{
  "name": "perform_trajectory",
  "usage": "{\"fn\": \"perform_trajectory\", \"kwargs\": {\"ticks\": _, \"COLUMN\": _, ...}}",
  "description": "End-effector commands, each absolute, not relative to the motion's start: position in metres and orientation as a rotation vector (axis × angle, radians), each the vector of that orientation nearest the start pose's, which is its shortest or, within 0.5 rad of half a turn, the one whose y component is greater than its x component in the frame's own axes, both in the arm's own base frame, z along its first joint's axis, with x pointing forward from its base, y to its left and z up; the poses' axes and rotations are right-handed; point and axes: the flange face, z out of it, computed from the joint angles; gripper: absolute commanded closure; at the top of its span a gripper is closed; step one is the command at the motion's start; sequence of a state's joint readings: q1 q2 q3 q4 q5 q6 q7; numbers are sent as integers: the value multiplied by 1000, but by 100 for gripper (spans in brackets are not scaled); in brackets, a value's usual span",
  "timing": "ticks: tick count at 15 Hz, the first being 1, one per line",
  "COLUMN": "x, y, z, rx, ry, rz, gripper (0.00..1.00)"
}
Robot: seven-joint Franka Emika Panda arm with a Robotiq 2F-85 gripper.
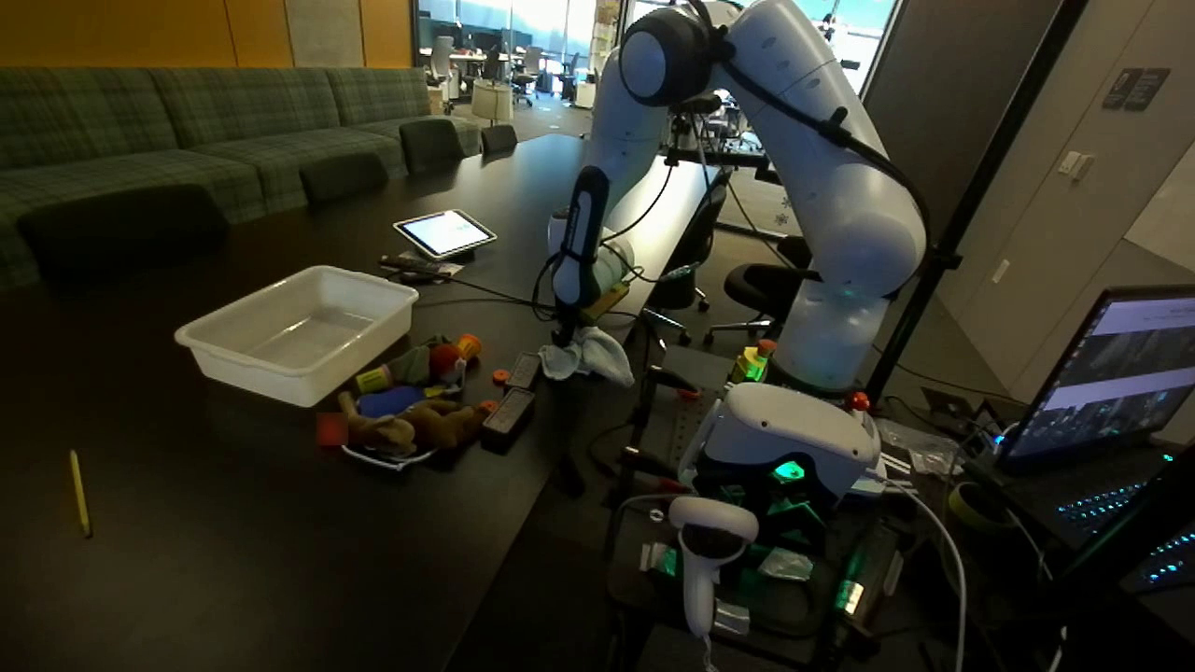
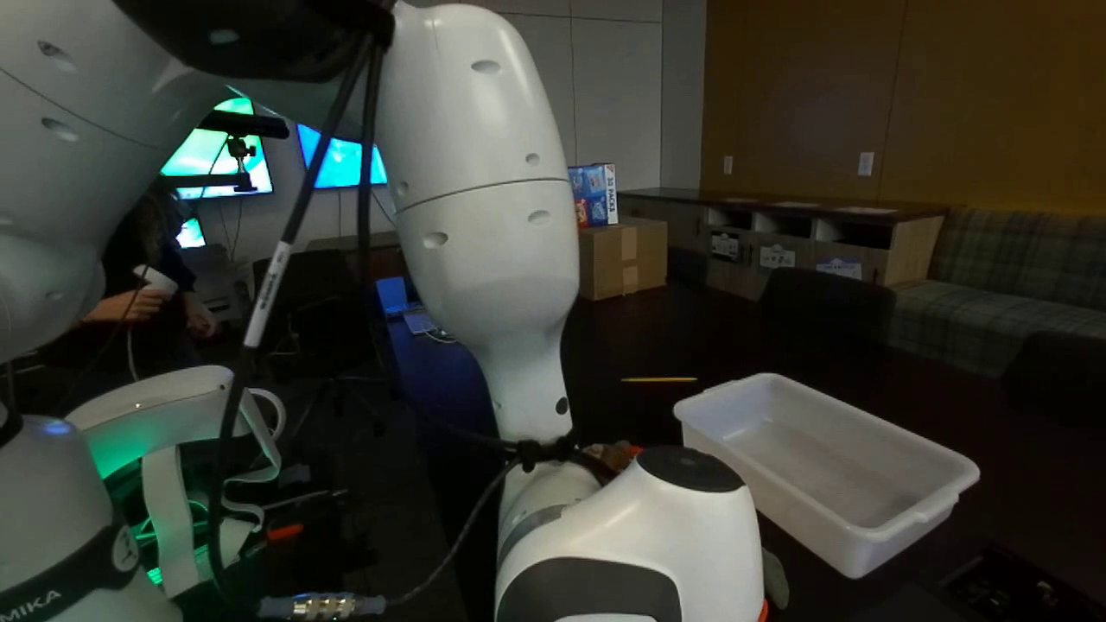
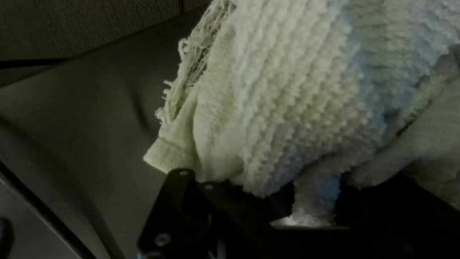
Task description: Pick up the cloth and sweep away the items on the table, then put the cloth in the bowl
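Claw (image 1: 565, 334) was pinched right down on the frayed ribbed rag (image 1: 597, 357), across the plush toys (image 1: 445, 425) from the white plastic bin (image 1: 299, 338). They sat so near it, sweeping binward could've shoved the bin too.

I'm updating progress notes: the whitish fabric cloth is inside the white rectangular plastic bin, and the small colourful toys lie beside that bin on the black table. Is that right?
No: the whitish fabric cloth is held by the black claw, outside the white rectangular plastic bin, as an exterior view shows. The small colourful toys do lie beside that bin on the black table.
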State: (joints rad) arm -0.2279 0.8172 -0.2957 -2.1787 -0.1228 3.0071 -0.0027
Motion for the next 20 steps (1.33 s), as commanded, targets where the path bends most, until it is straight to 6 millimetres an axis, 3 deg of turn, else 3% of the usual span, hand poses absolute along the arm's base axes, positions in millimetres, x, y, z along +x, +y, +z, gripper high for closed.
{"fn": "perform_trajectory", "kwargs": {"ticks": 1, "x": 438, "y": -258, "z": 19, "rx": -3349, "ry": 663, "rz": 158, "gripper": 98}}
{"fn": "perform_trajectory", "kwargs": {"ticks": 5, "x": 439, "y": -232, "z": 24, "rx": -3320, "ry": 916, "rz": 260, "gripper": 98}}
{"fn": "perform_trajectory", "kwargs": {"ticks": 8, "x": 442, "y": -191, "z": 26, "rx": -3248, "ry": 1037, "rz": 378, "gripper": 98}}
{"fn": "perform_trajectory", "kwargs": {"ticks": 15, "x": 468, "y": -73, "z": 31, "rx": -3058, "ry": 1240, "rz": 536, "gripper": 98}}
{"fn": "perform_trajectory", "kwargs": {"ticks": 20, "x": 483, "y": 28, "z": 35, "rx": -2922, "ry": 1334, "rz": 566, "gripper": 98}}
